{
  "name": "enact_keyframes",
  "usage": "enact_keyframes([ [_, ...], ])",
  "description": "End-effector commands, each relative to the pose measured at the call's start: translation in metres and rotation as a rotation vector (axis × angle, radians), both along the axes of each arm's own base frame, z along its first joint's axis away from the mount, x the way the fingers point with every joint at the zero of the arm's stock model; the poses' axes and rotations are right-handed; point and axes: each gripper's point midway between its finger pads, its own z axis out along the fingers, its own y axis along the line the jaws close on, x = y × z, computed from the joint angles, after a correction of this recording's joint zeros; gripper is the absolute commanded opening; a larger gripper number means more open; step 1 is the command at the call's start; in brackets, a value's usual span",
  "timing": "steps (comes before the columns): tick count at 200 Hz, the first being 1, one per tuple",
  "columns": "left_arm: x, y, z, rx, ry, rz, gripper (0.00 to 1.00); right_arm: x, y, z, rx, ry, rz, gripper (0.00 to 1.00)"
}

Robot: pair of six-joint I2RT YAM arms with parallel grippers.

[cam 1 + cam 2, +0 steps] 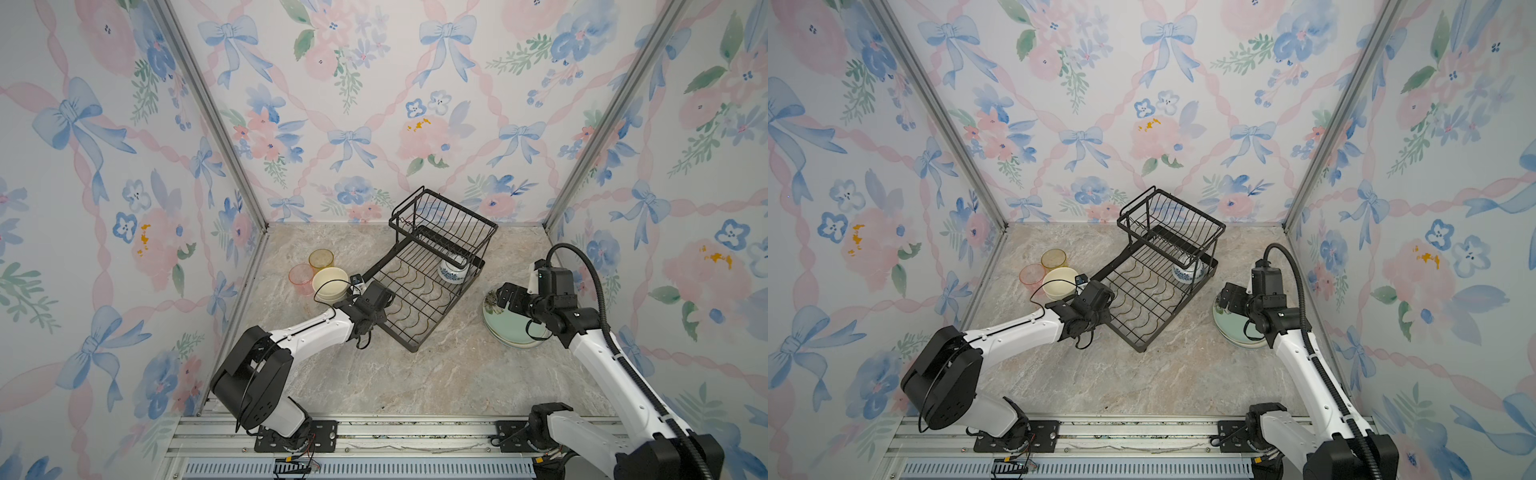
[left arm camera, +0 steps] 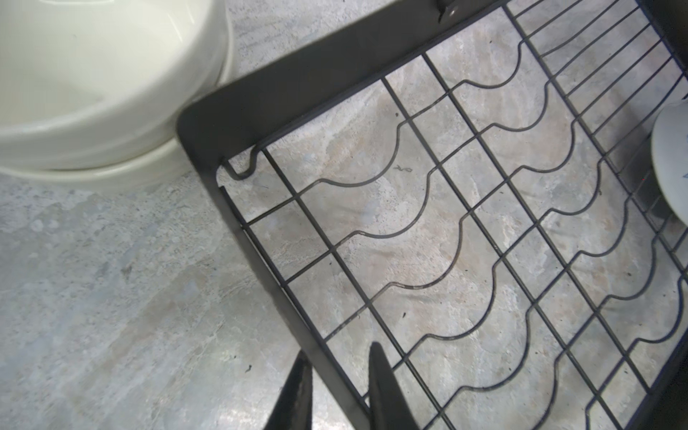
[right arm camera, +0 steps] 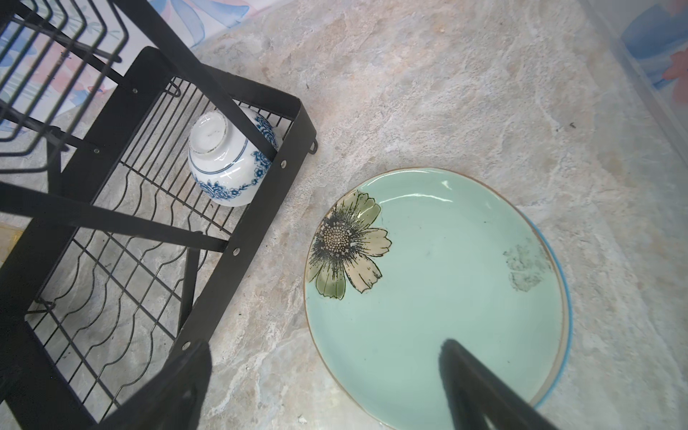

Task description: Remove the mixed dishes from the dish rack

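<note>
— Where are your arms?
— My left arm reaches low and forward. The left claw straddles the dish rack rim near a corner, jaws narrow, one finger on each side. I can't tell whether they pinch it. Stacked cream bowls sit just beyond that claw, outside the rack.
— And the right?
— Elbow bent, wrist tipped down. The right claw gapes wide and holds nothing, with one finger above the pale green plate. The blue-and-white bowl lies upside down in the rack tray ahead of it, under the raised basket.
— Surroundings?
— Marbled worktop, floral bow wallpaper on three sides.
</note>
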Motion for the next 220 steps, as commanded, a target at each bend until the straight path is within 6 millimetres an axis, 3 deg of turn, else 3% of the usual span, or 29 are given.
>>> enact_keyframes([
  [1, -0.052, 0.037, -0.049, 0.227, 0.23, -0.135, 0.0, 0.008, -0.001, 0.008, 0.012, -0.029, 0.013, 0.97],
  [37, -0.056, 0.049, -0.047, 0.242, 0.217, -0.121, 0.0, 0.013, -0.01, 0.007, 0.029, -0.025, -0.021, 0.97],
  [54, -0.067, 0.065, -0.057, 0.243, 0.253, -0.091, 0.0, 0.015, -0.01, 0.009, 0.03, -0.03, -0.019, 0.97],
  [132, -0.077, 0.108, -0.057, 0.193, 0.259, 0.033, 0.0, 0.009, -0.013, 0.009, 0.025, -0.017, -0.027, 0.97],
  [220, -0.071, 0.102, -0.046, 0.148, 0.229, 0.02, 0.0, 0.013, -0.006, 0.0, 0.068, -0.003, -0.024, 0.99],
])
